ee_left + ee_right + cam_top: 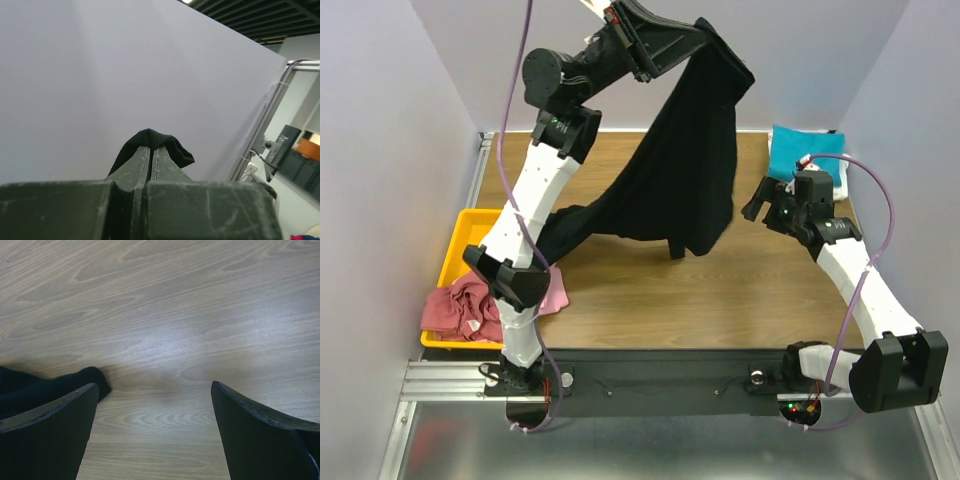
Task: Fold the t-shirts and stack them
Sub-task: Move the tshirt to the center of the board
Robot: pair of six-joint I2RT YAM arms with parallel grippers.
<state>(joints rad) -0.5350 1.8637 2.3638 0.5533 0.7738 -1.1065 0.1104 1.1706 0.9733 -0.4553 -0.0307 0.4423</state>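
My left gripper [705,32] is raised high at the back and is shut on the large black t-shirt [670,170], which hangs down to the table. In the left wrist view a fold of black cloth [155,142] sticks out past the closed fingertips [152,150]. My right gripper [757,205] is open and empty, low over the wood just right of the hanging shirt. A black corner [30,387] lies at the left in the right wrist view. A folded teal t-shirt [805,150] lies at the back right. A dusty red t-shirt [460,308] and a pink one [556,295] are at the tray.
A yellow plastic tray [465,240] stands at the left edge of the table [720,290], holding the red shirt. Grey walls close in the back and both sides. A metal rail [480,180] runs along the left edge.
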